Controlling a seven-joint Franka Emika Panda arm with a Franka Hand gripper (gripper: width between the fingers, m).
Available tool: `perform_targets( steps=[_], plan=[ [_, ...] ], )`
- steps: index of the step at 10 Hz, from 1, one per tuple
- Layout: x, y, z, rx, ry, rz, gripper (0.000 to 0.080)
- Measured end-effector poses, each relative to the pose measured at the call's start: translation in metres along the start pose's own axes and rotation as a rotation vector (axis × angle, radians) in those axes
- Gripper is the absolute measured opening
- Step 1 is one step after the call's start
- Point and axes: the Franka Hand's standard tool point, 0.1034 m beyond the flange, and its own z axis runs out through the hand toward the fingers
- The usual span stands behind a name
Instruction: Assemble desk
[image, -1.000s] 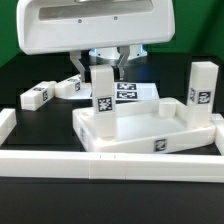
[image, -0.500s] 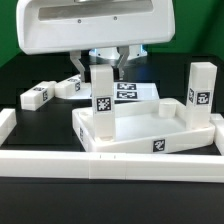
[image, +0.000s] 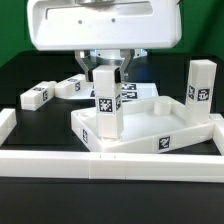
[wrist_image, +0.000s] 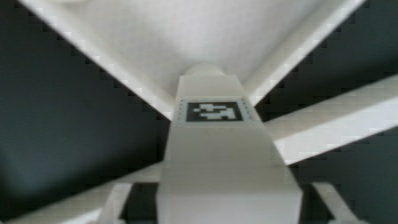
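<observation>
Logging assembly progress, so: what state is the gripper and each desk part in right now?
gripper: shut on the gripped leg's top.
gripped leg: upright, at the tabletop's corner on the exterior view's left.
right leg: upright at the tabletop's other end, free.
leftmost leg: lying flat, free.
second lying leg: lying flat, free.
tabletop: lying rim up.

1. Between the fingers (image: 125, 68) no room is left: the upright leg block (image: 105, 105) fills the gap, clamped near its top.
2. Straight below them, that block and the corner of the tabletop (image: 150, 135) bar the way down.
3. Toward the exterior view's right of the fingers, the tray's inside lies open up to a second standing leg (image: 201, 85).
4. Toward the exterior view's left, the black table (image: 45, 120) carries the nearer lying leg (image: 68, 86) and the farther lying leg (image: 36, 95), both low.
5. Behind the fingers lies the flat marker board (image: 130, 92); in front runs the low border wall (image: 60, 160).
</observation>
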Motion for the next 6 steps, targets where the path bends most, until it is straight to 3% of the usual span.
perform_targets(
  steps=[6],
  plan=[
    [-0.007, -0.014, 0.003, 0.008, -0.010, 0.565, 0.0290]
  ],
)
